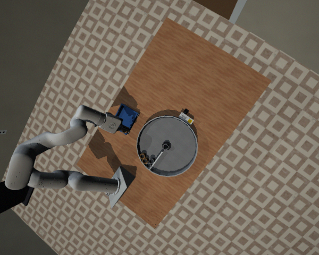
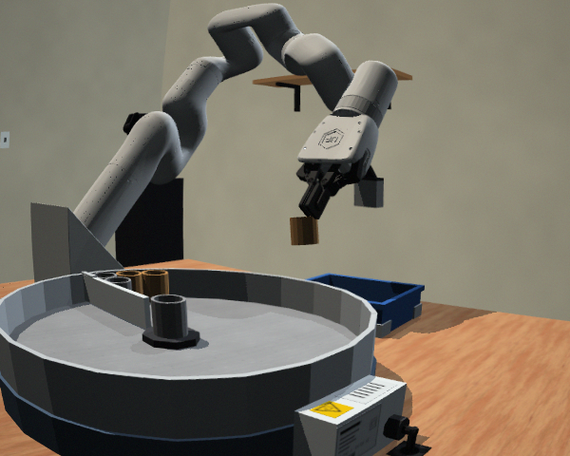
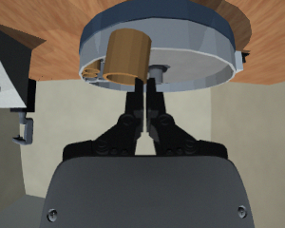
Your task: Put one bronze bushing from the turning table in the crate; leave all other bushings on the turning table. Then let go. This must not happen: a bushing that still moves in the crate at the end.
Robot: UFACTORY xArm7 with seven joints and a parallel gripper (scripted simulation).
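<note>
My gripper (image 2: 311, 216) (image 3: 144, 89) is shut on the wall of a bronze bushing (image 2: 304, 231) (image 3: 128, 52), which hangs below the fingertips in the exterior view. It is high in the air; from the top view it overlaps the lower end of the blue crate (image 1: 127, 116) (image 2: 404, 308). The crate stands beside the turning table (image 1: 177, 133) (image 2: 256, 338) (image 3: 195, 56). Two more bronze bushings stand on the turning table, one (image 1: 140, 156) (image 2: 159, 285) next to the other (image 2: 132, 283). Two grey bushings stand beside them, one (image 2: 121, 281) partly hidden by the divider.
The turning table has a raised rim, a straight divider (image 1: 157, 158) (image 2: 118, 300) and a dark centre post (image 1: 166, 146) (image 2: 168, 316). A white control box (image 1: 186, 118) (image 2: 351, 402) is on its outer side. A wall shelf (image 2: 275, 79) is behind the arm.
</note>
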